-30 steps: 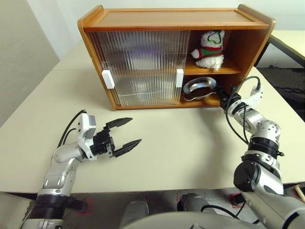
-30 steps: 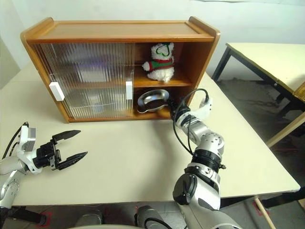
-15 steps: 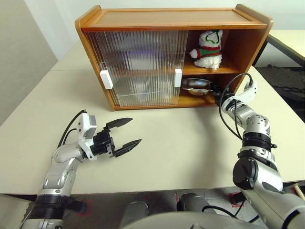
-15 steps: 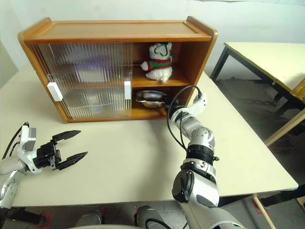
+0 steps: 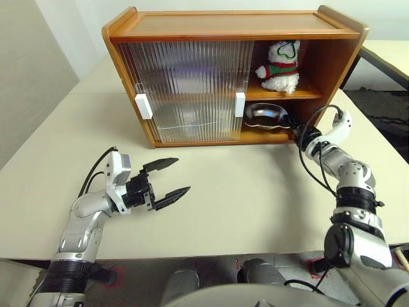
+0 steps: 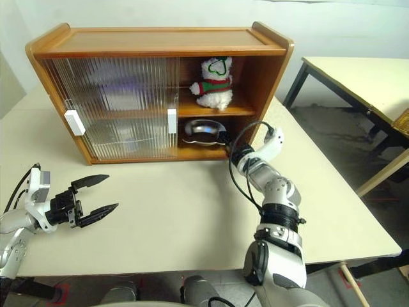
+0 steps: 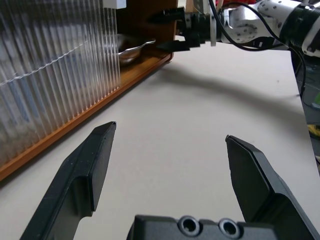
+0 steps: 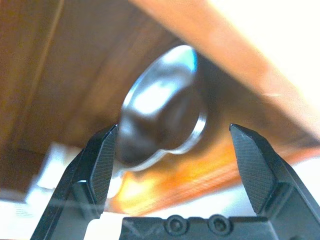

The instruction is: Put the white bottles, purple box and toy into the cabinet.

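The cabinet (image 5: 192,25) stands at the back of the table with its right side uncovered. On its upper shelf sits the toy (image 5: 279,59), upright, white with a red-and-green scarf. My right gripper (image 5: 292,123) is open at the mouth of the lower shelf, just short of a steel bowl (image 5: 265,114) that lies there; nothing sits between its fingers (image 8: 100,160). My left gripper (image 5: 181,174) hovers open and empty over the table, well in front of the cabinet. The white bottles and the purple box are hidden.
Ribbed translucent sliding doors (image 5: 185,89) with white handles (image 5: 144,105) cover the cabinet's left and middle. Bare table (image 5: 243,192) stretches between the two arms. A second table (image 6: 358,77) stands off to the right.
My right gripper has gone from shut to open and let go of the steel bowl. The bowl is still tilted on the lower shelf. The left arm is unchanged.
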Robot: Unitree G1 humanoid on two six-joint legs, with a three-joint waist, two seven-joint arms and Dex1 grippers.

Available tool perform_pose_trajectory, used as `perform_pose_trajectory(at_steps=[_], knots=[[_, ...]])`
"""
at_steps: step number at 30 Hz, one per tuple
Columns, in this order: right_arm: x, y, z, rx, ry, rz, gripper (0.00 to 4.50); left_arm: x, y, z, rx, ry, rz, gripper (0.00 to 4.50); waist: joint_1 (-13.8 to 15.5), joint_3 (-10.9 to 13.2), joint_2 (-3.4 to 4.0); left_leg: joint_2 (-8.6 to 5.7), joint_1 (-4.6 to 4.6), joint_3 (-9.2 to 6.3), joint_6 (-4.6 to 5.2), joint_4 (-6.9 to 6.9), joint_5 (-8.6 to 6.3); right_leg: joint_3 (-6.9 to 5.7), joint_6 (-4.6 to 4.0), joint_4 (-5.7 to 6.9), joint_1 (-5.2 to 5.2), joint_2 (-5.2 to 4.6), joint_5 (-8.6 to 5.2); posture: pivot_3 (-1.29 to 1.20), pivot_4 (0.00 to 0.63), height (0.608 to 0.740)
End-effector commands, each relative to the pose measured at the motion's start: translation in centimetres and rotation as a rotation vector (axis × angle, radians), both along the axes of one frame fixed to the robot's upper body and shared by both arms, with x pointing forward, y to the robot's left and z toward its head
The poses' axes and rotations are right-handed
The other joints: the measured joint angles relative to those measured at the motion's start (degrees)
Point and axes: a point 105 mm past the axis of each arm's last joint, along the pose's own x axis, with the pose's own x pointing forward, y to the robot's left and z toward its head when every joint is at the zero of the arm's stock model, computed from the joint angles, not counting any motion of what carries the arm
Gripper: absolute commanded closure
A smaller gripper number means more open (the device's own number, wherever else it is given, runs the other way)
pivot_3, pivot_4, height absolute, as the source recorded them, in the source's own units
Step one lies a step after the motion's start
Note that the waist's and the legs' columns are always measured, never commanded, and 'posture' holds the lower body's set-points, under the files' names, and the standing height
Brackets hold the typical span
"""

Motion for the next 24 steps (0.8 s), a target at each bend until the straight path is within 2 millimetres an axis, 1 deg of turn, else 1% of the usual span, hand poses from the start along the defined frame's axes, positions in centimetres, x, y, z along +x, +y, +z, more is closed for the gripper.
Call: perform_pose_trajectory(at_steps=[1, 3, 5, 7, 9, 10, 12, 13, 14, 16, 17, 19, 22, 24], knots=[[-1.3, 0.0, 0.4, -0.146, -0.023, 0.089, 0.03, 0.0, -0.2, 0.0, 0.011, 0.002, -0.013, 0.00, 0.00, 0.00, 0.00, 0.00, 0.01, 0.00, 0.00, 0.01, 0.00, 0.00, 0.00, 0.00, 0.01, 0.00, 0.00, -0.11, 0.007, 0.740], [-2.5, 0.3, 0.6, -0.229, -0.047, 0.170, 0.03, 0.0, -0.2, -0.1, 0.010, 0.003, -0.013, 0.00, 0.00, 0.00, -0.01, -0.02, 0.01, 0.00, 0.00, 0.03, 0.00, 0.00, 0.02, -0.01, 0.05, 0.01, -0.03, -0.11, 0.006, 0.740], [-3.8, 1.4, 0.7, -0.284, -0.087, 0.279, 0.03, 0.0, -0.2, -0.2, 0.008, 0.004, -0.011, 0.00, -0.01, 0.00, -0.01, -0.06, 0.02, 0.00, -0.01, 0.04, 0.00, -0.01, 0.05, -0.01, 0.08, 0.01, -0.07, -0.11, 0.006, 0.740], [-4.8, 3.2, 0.6, -0.283, -0.129, 0.389, 0.03, 0.0, -0.1, -0.2, 0.007, 0.004, -0.010, 0.00, -0.17, -0.01, -0.02, -0.09, 0.02, 0.01, -0.02, 0.06, 0.00, 0.00, -0.01, -0.01, 0.10, 0.02, -0.19, -0.11, 0.003, 0.740], [-5.2, 4.0, 0.7, -0.260, -0.150, 0.420, 0.03, 0.0, -0.1, -0.3, 0.006, 0.004, -0.011, 0.00, -0.53, -0.02, -0.04, -0.07, 0.05, 0.05, -0.02, 0.11, 0.01, 0.01, 0.31, 0.00, 0.11, 0.08, -0.47, -0.10, 0.000, 0.740], [-5.1, 4.8, 1.2, -0.233, -0.177, 0.430, 0.19, 0.1, -0.2, -0.3, 0.005, 0.003, -0.011, 0.00, -0.54, -0.02, -0.04, -0.07, 0.05, 0.06, -0.03, 0.16, 0.01, 0.02, 0.29, 0.00, 0.12, 0.10, -0.52, -0.10, 0.000, 0.740], [-5.3, 7.6, 2.8, -0.175, -0.259, 0.512, 0.62, 0.1, -0.2, -0.2, 0.003, -0.002, -0.009, 0.00, -0.48, -0.02, -0.03, -0.07, 0.05, 0.05, -0.05, 0.30, 0.03, 0.02, 0.32, 0.02, 0.15, 0.11, -0.48, -0.10, 0.000, 0.740], [-5.4, 8.5, 3.3, -0.162, -0.281, 0.539, 1.04, 0.1, -0.2, -0.2, 0.003, -0.004, -0.008, 0.00, -0.49, -0.02, -0.03, -0.07, 0.05, 0.04, -0.05, 0.35, 0.03, 0.03, 0.31, 0.03, 0.15, 0.11, -0.46, -0.09, 0.000, 0.740], [-5.3, 9.1, 3.6, -0.154, -0.294, 0.551, 1.35, 0.1, -0.2, -0.2, 0.003, -0.004, -0.007, 0.00, -0.48, -0.02, -0.03, -0.06, 0.06, 0.04, -0.05, 0.36, 0.04, 0.03, 0.29, 0.03, 0.15, 0.12, -0.43, -0.09, 0.000, 0.740], [-4.9, 10.4, 4.2, -0.110, -0.310, 0.560, 2.19, 0.2, -0.2, -0.2, 0.005, -0.005, -0.005, 0.00, -0.30, -0.03, -0.04, -0.06, 0.07, 0.01, -0.07, 0.39, 0.07, 0.03, 0.21, 0.03, 0.16, 0.12, -0.36, -0.09, 0.000, 0.740], [-4.5, 11.3, 4.7, -0.087, -0.326, 0.569, 2.51, 0.1, -0.1, -0.2, 0.005, -0.006, -0.003, 0.00, -0.22, -0.03, -0.05, -0.05, 0.08, 0.00, -0.07, 0.40, 0.08, 0.03, 0.17, 0.03, 0.16, 0.11, -0.34, -0.09, 0.000, 0.740], [-4.0, 12.5, 5.3, -0.064, -0.346, 0.584, 3.32, 0.1, -0.1, -0.2, 0.007, -0.008, -0.001, 0.00, -0.18, -0.03, -0.05, -0.01, 0.08, -0.05, -0.07, 0.39, 0.08, 0.02, -0.32, 0.03, 0.13, 0.11, -0.06, -0.08, 0.000, 0.740], [-3.7, 14.2, 7.1, -0.039, -0.385, 0.619, 4.45, 0.1, 0.1, 0.0, 0.012, -0.013, 0.004, 0.00, 0.19, -0.03, -0.04, 0.04, 0.03, -0.16, -0.07, 0.35, 0.08, -0.08, -0.58, 0.03, 0.00, 0.10, -0.01, -0.07, 0.000, 0.740], [-3.7, 15.3, 7.6, -0.045, -0.396, 0.651, 4.45, 0.1, 0.1, 0.0, 0.013, -0.014, 0.007, 0.00, 0.38, -0.04, -0.04, 0.07, 0.00, -0.18, -0.08, 0.24, 0.08, -0.13, -0.68, 0.03, -0.04, 0.09, -0.06, -0.07, 0.000, 0.740]])
